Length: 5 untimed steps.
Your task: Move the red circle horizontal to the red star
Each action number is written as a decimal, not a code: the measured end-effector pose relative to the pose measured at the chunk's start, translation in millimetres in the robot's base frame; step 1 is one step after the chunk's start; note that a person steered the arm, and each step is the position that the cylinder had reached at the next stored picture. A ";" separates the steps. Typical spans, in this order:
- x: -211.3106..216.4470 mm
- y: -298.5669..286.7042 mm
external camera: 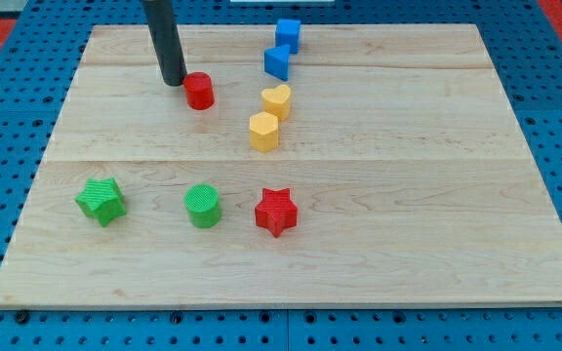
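Note:
The red circle [199,91] stands on the wooden board [437,195] in the upper left part of the view. My tip [174,82] is just to the left of it, touching or almost touching its upper left side. The red star [275,212] lies lower down, near the middle of the board, below and to the right of the red circle.
A green circle [203,206] sits left of the red star and a green star [100,201] further left. A yellow heart [276,100] and a yellow hexagon [263,132] lie right of the red circle. Two blue blocks [288,34] [277,62] sit near the top edge.

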State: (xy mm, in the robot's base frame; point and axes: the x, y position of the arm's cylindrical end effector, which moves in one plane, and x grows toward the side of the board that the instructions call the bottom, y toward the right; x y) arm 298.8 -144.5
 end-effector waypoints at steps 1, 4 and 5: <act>16.0 17.4; 69.9 4.4; 38.9 30.7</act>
State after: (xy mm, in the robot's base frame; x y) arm 337.7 -113.8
